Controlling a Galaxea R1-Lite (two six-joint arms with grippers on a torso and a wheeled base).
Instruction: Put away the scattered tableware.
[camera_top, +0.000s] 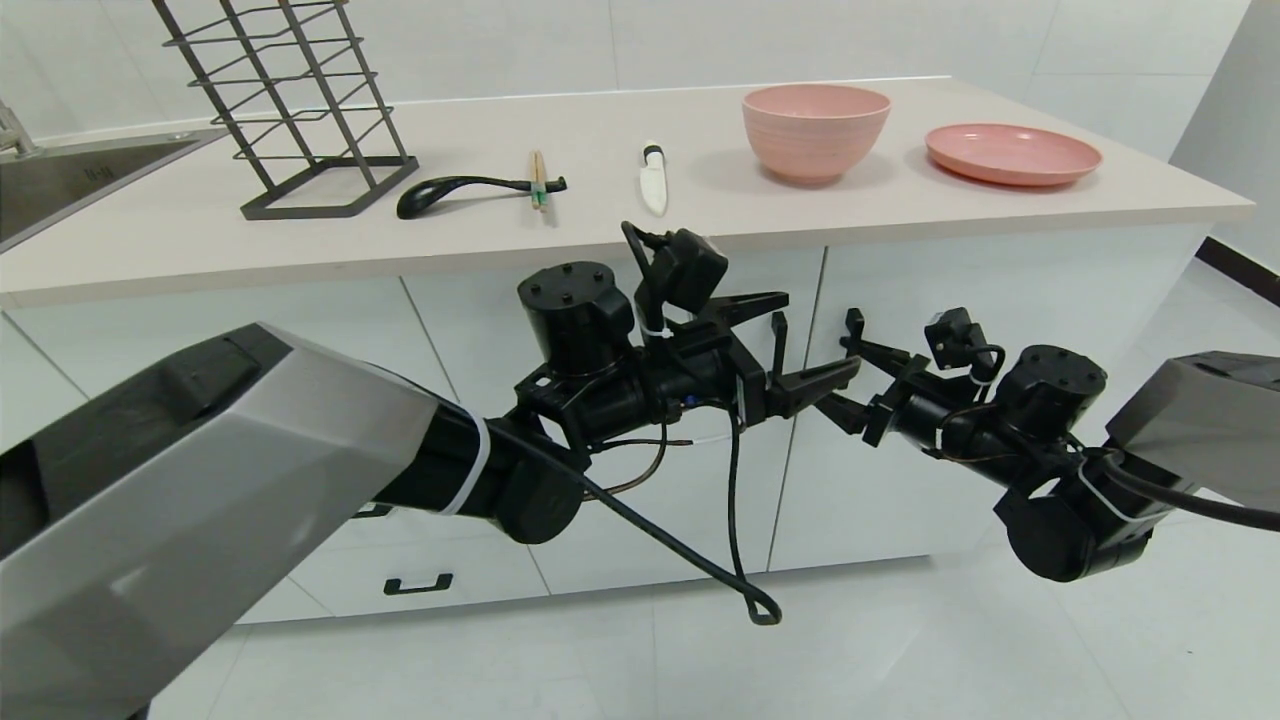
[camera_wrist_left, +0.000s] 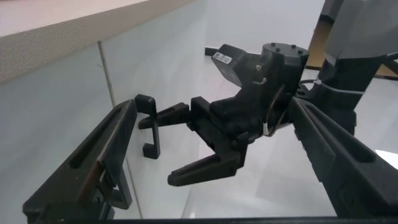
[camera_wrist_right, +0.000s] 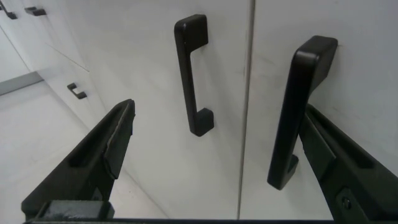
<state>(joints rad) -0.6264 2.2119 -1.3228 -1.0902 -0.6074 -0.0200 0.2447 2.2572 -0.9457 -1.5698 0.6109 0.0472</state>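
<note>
Left gripper (camera_top: 800, 342) and right gripper (camera_top: 850, 380) face the cabinet doors (camera_wrist_right: 143, 93), my fingers (camera_wrist_right: 106, 149) wide, empty; bowl (camera_top: 815, 130), plate (camera_top: 1012, 153), knife (camera_top: 653, 182), chopsticks (camera_top: 538, 180) and spoon (camera_top: 440, 190) lie on the desk (camera_top: 200, 235) (spoon nearest the rack (camera_top: 290, 110)).

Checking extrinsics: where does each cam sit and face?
Head: on the head, facing forward-down at the counter; left hand and right hand before the cabinet doors.
Left wrist: on the left arm, facing the right hand; left fingers at the edges.
Right wrist: on the right arm, facing the door handles; right fingers at the edges.
Shared: head and left wrist both see the right hand.
</note>
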